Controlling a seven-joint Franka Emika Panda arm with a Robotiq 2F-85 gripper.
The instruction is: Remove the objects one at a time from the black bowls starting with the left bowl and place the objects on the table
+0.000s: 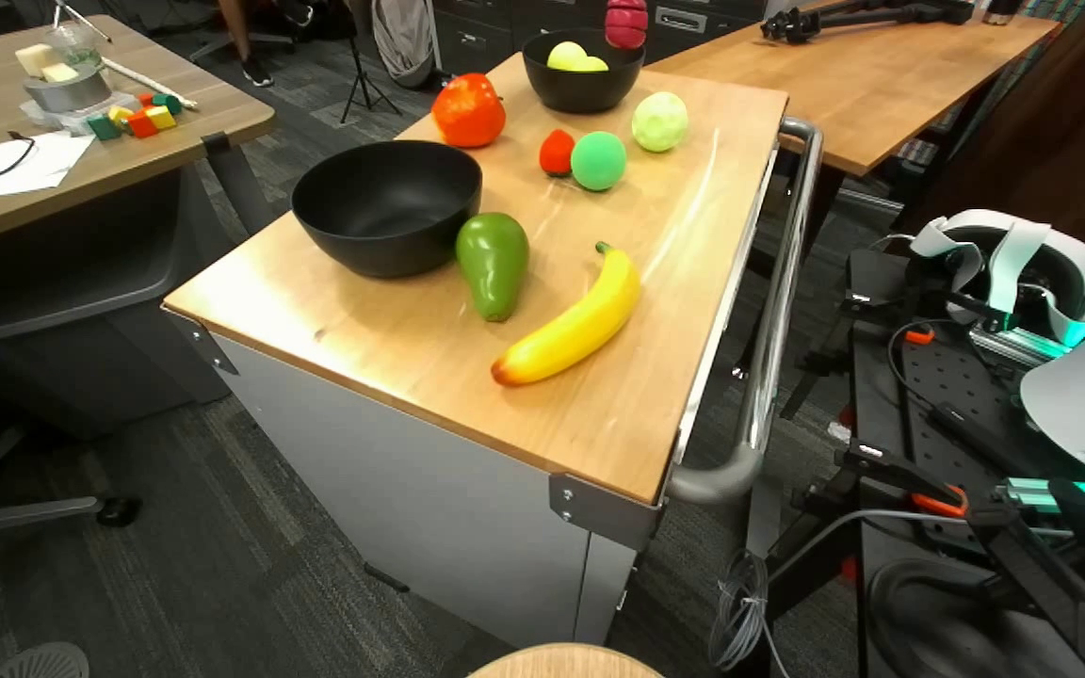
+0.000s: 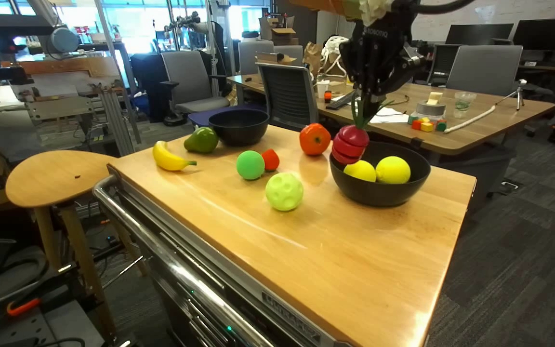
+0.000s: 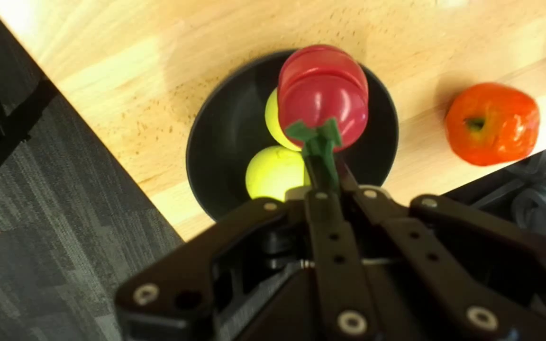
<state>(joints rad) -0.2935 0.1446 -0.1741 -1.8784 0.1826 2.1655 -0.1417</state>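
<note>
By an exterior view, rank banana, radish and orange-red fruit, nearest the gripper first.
1. Radish: in the gripper, held by its green top.
2. Orange-red fruit: beside the bowl below.
3. Banana: toward the table's opposite end.

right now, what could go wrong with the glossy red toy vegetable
The red vegetable hangs from the fingers by its thin green stalk and might slip or swing. If lowered, it could knock the two round yellow toys in the deep black bowl. Set down, it may roll, being rounded.
</note>
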